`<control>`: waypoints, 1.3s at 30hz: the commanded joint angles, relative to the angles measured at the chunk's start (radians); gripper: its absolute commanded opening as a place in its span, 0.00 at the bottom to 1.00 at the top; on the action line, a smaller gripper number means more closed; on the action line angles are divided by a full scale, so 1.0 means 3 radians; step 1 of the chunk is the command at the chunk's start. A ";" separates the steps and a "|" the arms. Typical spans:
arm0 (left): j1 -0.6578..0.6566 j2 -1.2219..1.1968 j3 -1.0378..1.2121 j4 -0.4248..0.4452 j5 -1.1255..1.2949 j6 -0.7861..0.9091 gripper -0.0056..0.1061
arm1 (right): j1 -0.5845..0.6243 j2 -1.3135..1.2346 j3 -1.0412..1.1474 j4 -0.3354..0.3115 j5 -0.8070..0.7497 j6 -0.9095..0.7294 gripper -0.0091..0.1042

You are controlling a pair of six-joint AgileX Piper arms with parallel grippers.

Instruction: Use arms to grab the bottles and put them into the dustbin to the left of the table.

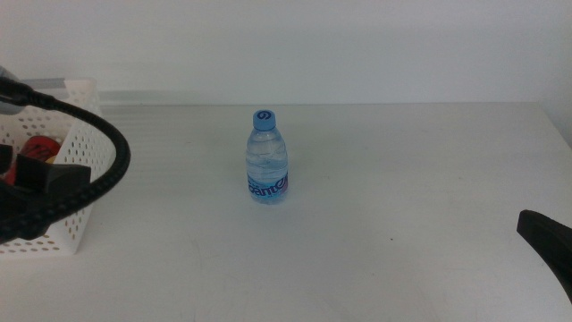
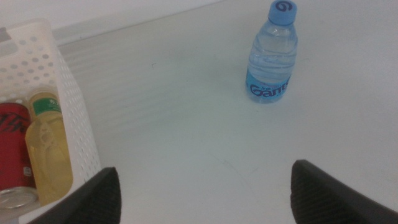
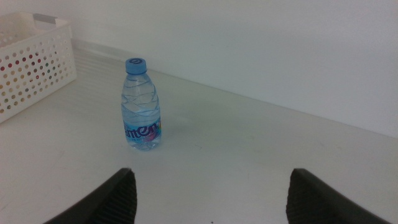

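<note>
A small clear water bottle (image 1: 267, 158) with a blue cap stands upright on the white table (image 1: 411, 179); it also shows in the left wrist view (image 2: 272, 56) and the right wrist view (image 3: 141, 106). The white perforated dustbin (image 1: 82, 125) sits at the left edge. The left wrist view shows a red cola can (image 2: 12, 143) and a yellow tea bottle (image 2: 48, 149) lying inside the dustbin (image 2: 71, 106). My left gripper (image 2: 205, 169) is open and empty beside the dustbin, short of the water bottle. My right gripper (image 3: 211, 172) is open and empty, far right of the bottle.
The left arm's black cable (image 1: 107, 170) loops over the dustbin's front. The right gripper shows only as a dark tip (image 1: 547, 234) at the picture's right edge. A white wall runs behind the table. The dustbin also shows in the right wrist view (image 3: 31, 59).
</note>
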 commanded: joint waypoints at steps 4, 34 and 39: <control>-0.0018 -0.0018 -0.0079 -0.0149 -0.0237 -0.0026 0.84 | 0.0021 0.0026 -0.0114 -0.0045 -0.0233 -0.0034 0.63; -0.1055 0.0821 -0.0349 0.0174 -0.1980 -0.0478 0.84 | 0.0021 0.0028 -0.0114 -0.0048 -0.0233 -0.0034 0.63; -0.1168 0.0857 0.0211 0.0170 -0.2833 -0.0479 0.84 | 0.0021 0.0028 -0.0114 -0.0048 -0.0233 -0.0034 0.63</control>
